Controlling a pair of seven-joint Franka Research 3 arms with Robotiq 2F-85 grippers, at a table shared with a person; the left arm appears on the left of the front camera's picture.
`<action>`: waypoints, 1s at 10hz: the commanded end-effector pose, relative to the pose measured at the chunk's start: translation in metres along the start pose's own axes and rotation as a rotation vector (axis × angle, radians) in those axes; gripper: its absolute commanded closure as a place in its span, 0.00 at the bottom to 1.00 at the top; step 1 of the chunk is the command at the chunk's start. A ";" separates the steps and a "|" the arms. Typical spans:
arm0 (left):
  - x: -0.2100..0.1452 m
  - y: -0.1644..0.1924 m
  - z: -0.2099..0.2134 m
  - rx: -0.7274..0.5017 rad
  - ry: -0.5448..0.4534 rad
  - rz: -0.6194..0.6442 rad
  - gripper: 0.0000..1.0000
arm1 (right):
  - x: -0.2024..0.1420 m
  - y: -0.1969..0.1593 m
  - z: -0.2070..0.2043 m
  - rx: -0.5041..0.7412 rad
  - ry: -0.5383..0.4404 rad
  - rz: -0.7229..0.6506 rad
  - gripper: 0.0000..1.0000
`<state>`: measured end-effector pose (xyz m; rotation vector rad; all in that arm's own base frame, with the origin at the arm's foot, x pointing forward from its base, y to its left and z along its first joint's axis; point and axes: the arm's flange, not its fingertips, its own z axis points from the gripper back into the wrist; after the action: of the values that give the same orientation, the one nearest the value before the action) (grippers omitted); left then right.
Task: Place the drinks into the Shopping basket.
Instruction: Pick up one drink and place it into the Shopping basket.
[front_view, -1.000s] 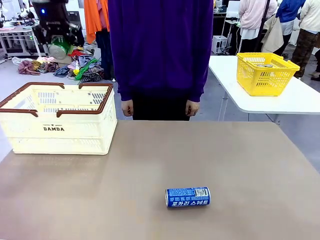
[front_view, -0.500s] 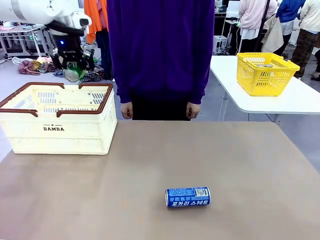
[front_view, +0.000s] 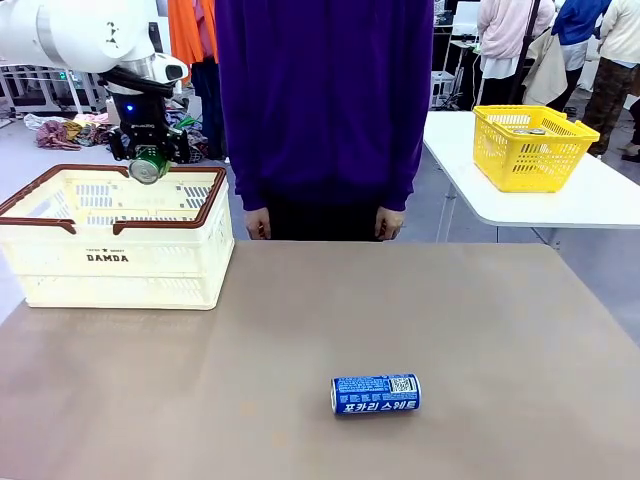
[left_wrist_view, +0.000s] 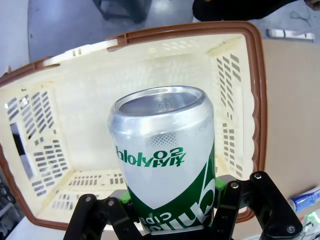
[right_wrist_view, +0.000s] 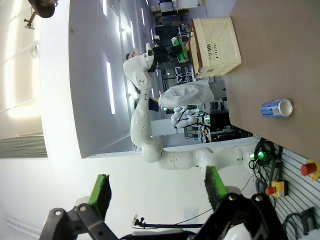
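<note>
The brown desk (front_view: 300, 330) spans the front view, with a person (front_view: 325, 100) in a purple top standing at its far edge, hands hanging at the sides. The cream basket (front_view: 120, 255) with its brown rim sits on the desk's far left corner, "DAMDA" facing the camera. Behind on the right, a yellow basket (front_view: 530, 145) stands on a white table (front_view: 600, 200).

The left gripper (front_view: 150, 160) hangs just above the basket's far rim, clenched on a green can (front_view: 150, 167). In the left wrist view the can's silver end points away from the gripper, toward the basket's inside. The right gripper (right_wrist_view: 157, 192) is released, its green-padded fingers spread with nothing between them, far from the desk.

A blue can (front_view: 376, 394) lies on its side on the desk, right of centre on the near side, well apart from the basket.
</note>
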<state>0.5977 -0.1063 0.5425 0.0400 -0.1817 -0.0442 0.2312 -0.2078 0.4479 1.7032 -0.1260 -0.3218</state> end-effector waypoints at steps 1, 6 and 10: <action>0.000 0.000 0.004 -0.005 -0.005 -0.011 1.00 | -0.001 0.006 0.000 0.010 0.001 -0.012 0.00; 0.009 -0.008 -0.036 0.067 0.043 0.026 1.00 | -0.001 0.006 0.000 0.010 0.001 -0.012 0.00; 0.017 -0.014 -0.082 0.123 0.134 0.033 1.00 | -0.001 0.006 0.000 0.010 0.001 -0.012 0.00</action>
<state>0.6216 -0.1197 0.4551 0.1218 -0.0600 -0.0226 0.2312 -0.2078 0.4479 1.7032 -0.1260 -0.3218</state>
